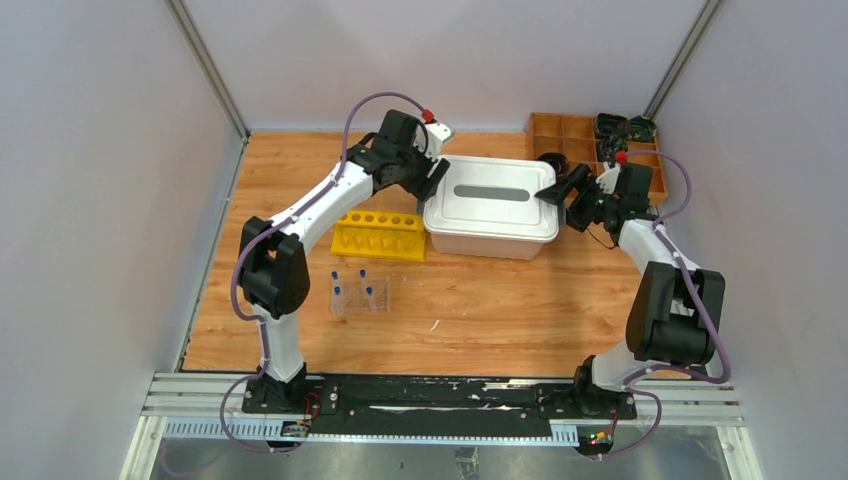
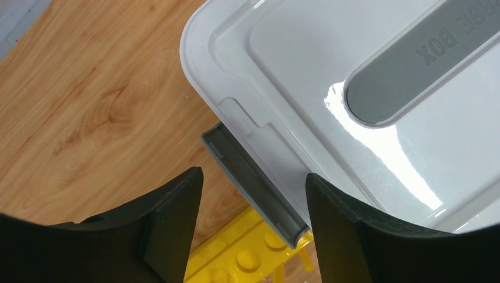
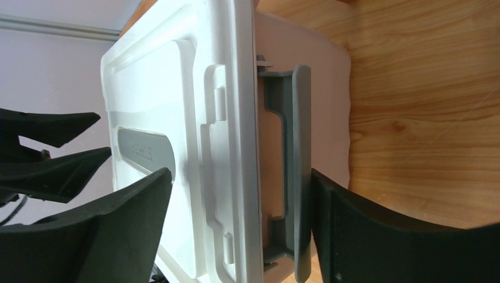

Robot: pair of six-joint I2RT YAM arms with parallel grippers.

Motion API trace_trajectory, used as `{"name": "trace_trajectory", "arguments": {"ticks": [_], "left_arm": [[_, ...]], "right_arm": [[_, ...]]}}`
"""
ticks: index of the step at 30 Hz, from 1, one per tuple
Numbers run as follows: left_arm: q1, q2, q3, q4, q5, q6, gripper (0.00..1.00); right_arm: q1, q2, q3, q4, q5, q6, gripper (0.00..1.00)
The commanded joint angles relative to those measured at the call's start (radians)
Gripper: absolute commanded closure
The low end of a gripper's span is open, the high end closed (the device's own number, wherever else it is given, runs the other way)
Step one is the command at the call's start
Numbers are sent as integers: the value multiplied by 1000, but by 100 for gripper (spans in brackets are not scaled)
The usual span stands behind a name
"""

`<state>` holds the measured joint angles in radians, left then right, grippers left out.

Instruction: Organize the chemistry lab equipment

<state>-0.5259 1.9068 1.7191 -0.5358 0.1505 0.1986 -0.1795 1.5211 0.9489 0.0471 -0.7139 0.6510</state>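
Top view: tub point(image 1: 480, 240) with a white lid point(image 1: 490, 200) is sitting mid-table, towards the far side. Left gripper point(image 1: 435, 180) is hanging at the tub's left end and right gripper point(image 1: 550, 192) at its right end. Both are spread, with nothing clamped. Yellow rack point(image 1: 379, 235) is lying just left of the tub. Tube rack point(image 1: 360, 295) is standing on the table point(image 1: 480, 310) near-left of the tub, just nearer than the yellow rack and apart from it. Blue-capped tubes point(image 1: 345, 290) are standing upright in it, well apart from both grippers. Tray point(image 1: 575, 130) is sitting at the far right, behind the right arm.

Left wrist: the fingers point(image 2: 171, 218) are standing apart, straddling the grey left latch point(image 2: 236, 159) at the lid's edge. The latch is sticking out from the tub end. I cannot tell whether either finger is touching it. A corner of the yellow rack is showing below.

Right wrist: the jaws are spread wide around the lid's right end. One finger point(image 3: 118, 224) is hovering over the lid top. The other is sitting just beside the grey right latch point(image 3: 295, 177), which is standing out from the tub wall. Contact is unclear and nothing is gripped. The left gripper's fingers are showing past the lid's far end.
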Motion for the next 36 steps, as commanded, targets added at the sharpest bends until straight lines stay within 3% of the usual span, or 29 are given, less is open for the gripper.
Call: {"name": "trace_trajectory", "arguments": {"ticks": [1, 4, 10, 18, 26, 32, 36], "left_arm": [[-1, 23, 41, -23, 19, 11, 30], [-2, 27, 46, -25, 23, 12, 31], [-2, 32, 57, -32, 27, 12, 31], [-2, 32, 60, -37, 32, 22, 31], [-1, 32, 65, -46, 37, 31, 32], [-2, 29, 67, -48, 46, 30, 32], [-2, 27, 105, -68, 39, -2, 18]], "right_arm": [[-17, -21, 21, -25, -22, -19, 21], [-14, -45, 15, -42, 4, -38, 32], [4, -84, 15, -116, 58, -73, 44], [113, -67, 132, -315, 234, -211, 47], [175, -37, 168, -403, 373, -288, 52], [244, -24, 208, -478, 526, -341, 71], [249, -50, 209, -501, 605, -336, 79]]}}
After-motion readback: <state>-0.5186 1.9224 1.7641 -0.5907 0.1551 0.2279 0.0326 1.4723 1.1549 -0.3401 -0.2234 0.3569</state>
